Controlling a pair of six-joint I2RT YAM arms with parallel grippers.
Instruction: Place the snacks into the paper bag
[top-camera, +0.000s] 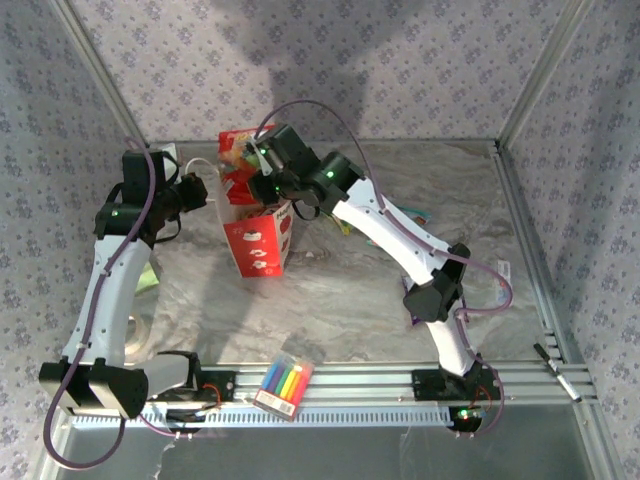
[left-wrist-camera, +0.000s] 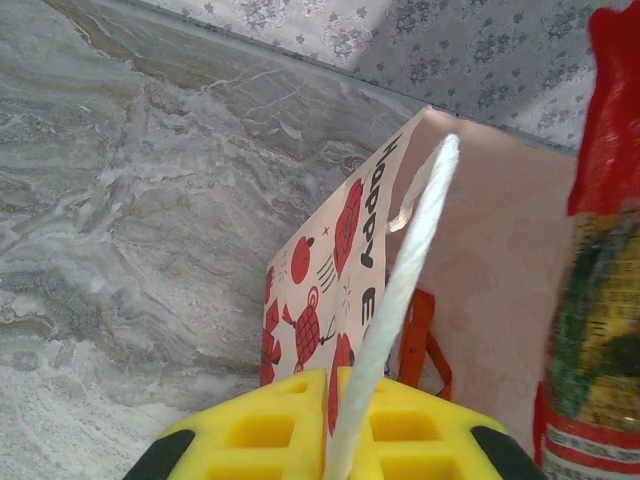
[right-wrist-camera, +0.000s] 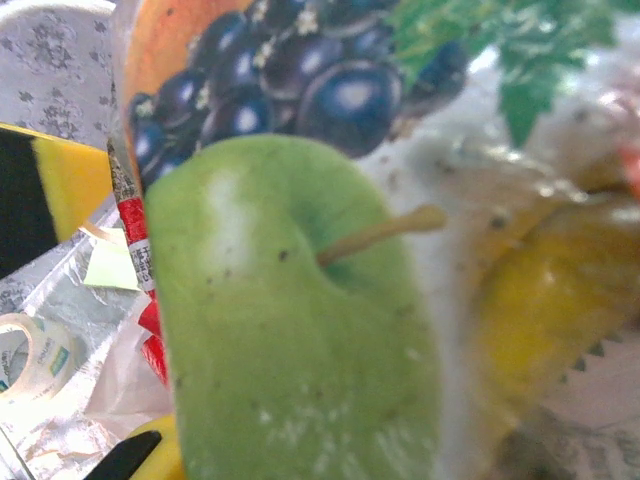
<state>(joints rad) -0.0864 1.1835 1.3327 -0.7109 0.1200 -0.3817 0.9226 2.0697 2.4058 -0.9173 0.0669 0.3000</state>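
The paper bag (top-camera: 262, 243) stands upright left of the table's middle, white with red apple prints and "Happy" lettering (left-wrist-camera: 368, 205). My left gripper (top-camera: 203, 193) is shut on its white string handle (left-wrist-camera: 402, 285), with the yellow fingers (left-wrist-camera: 262, 430) closed around the cord. An orange snack (left-wrist-camera: 418, 338) lies inside the bag. My right gripper (top-camera: 263, 166) hangs over the bag's open top, shut on a red snack packet (top-camera: 238, 150). That packet (right-wrist-camera: 300, 300) shows printed fruit, a green apple and grapes, close in the right wrist view, and its red edge (left-wrist-camera: 605, 200) hangs beside the bag's mouth.
A clear box of coloured markers (top-camera: 283, 386) lies on the front rail. A black pen (top-camera: 557, 372) rests at the right rail. A tape roll (top-camera: 135, 335) sits by the left arm. Loose packets (top-camera: 418, 213) lie behind the right arm. Metal frame posts border the table.
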